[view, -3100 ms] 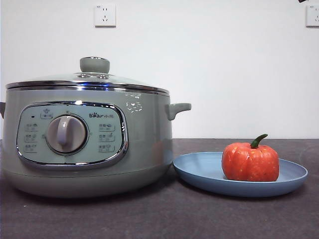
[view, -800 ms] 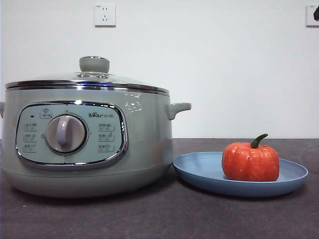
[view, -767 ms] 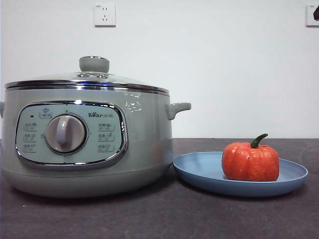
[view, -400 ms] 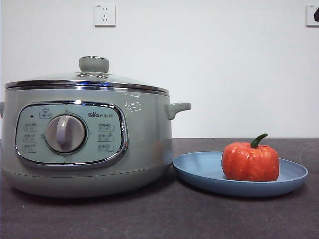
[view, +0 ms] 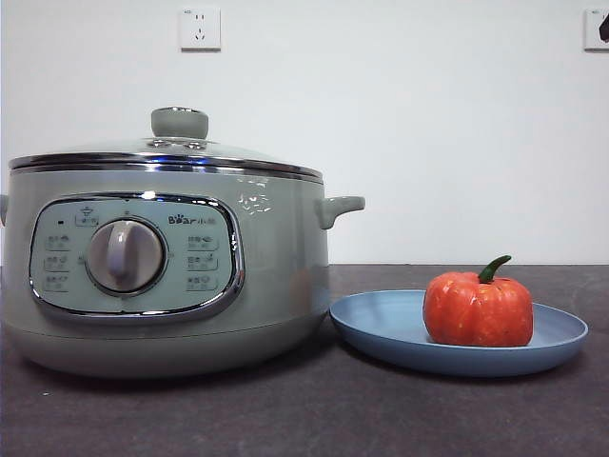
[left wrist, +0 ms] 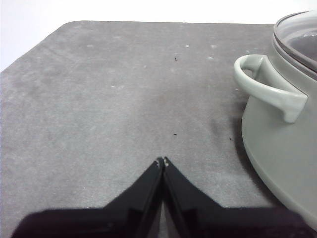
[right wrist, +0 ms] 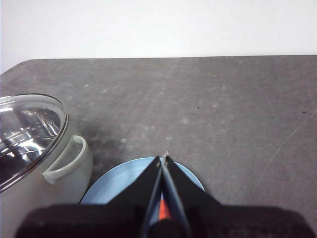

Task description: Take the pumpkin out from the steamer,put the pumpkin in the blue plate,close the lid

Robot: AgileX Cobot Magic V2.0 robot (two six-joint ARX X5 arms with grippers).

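Observation:
The orange-red pumpkin (view: pixel 478 309) with a green stem sits on the blue plate (view: pixel 381 328) to the right of the steamer (view: pixel 162 267). The glass lid (view: pixel 171 152) with its sage-green knob rests closed on the steamer. My left gripper (left wrist: pixel 162 161) is shut and empty, above bare table beside the steamer's side handle (left wrist: pixel 267 89). My right gripper (right wrist: pixel 163 159) is shut and empty, above the blue plate (right wrist: pixel 116 183); a sliver of the pumpkin (right wrist: pixel 165 212) shows between its jaws. The steamer lid (right wrist: pixel 27 134) also shows there.
The dark grey table (view: pixel 314 409) spreads around the pot and plate. Wall sockets (view: pixel 200 29) hang on the white wall behind. A black arm tip (view: pixel 603 27) shows at the top right edge.
The scene stands the same as in the earlier frames; the black arm tip at the top right edge has dropped slightly lower since the oldest frame.

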